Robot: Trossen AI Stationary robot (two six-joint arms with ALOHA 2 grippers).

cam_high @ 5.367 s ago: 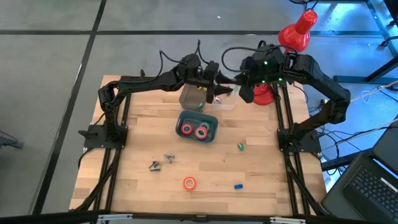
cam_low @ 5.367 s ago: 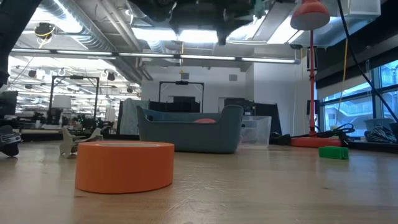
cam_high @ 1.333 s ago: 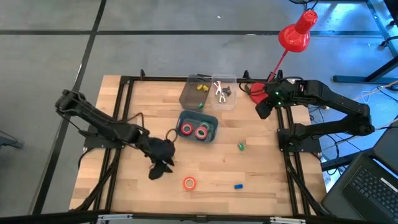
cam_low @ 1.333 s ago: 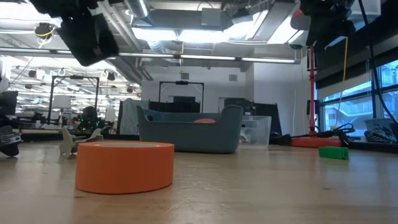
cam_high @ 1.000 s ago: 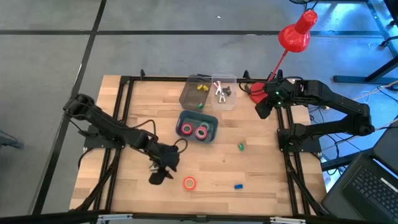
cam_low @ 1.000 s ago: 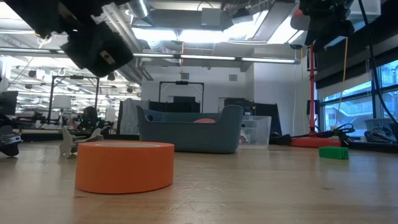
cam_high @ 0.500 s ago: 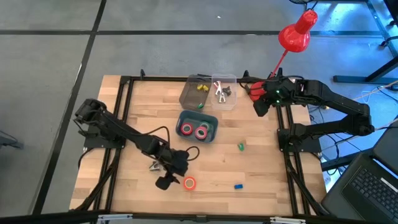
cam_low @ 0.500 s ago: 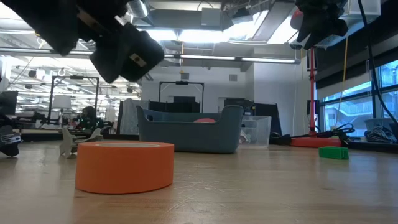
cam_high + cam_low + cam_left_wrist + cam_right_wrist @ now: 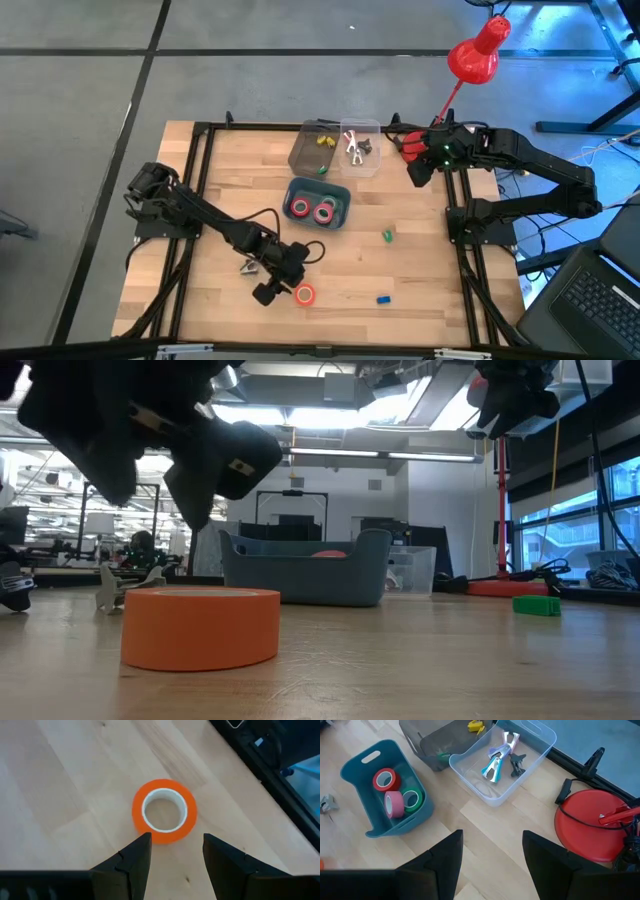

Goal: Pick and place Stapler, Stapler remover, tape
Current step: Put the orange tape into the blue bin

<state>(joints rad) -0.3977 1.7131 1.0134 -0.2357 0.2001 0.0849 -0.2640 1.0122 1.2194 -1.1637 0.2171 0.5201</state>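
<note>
Left wrist view: orange tape roll (image 9: 164,817) lies flat on the table, hole up, dead ahead of my left gripper (image 9: 172,851). Fingers partly open, empty, roll just beyond them. Right gripper (image 9: 490,855) open, well away.

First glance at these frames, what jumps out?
The left gripper hangs right over the orange tape roll lying flat near the table's front edge, fingers apart and nothing between them. Behind it, the blue bin mid-table already holds red, pink and green rolls. The right gripper waits at the back right corner by the red lamp base.
</note>
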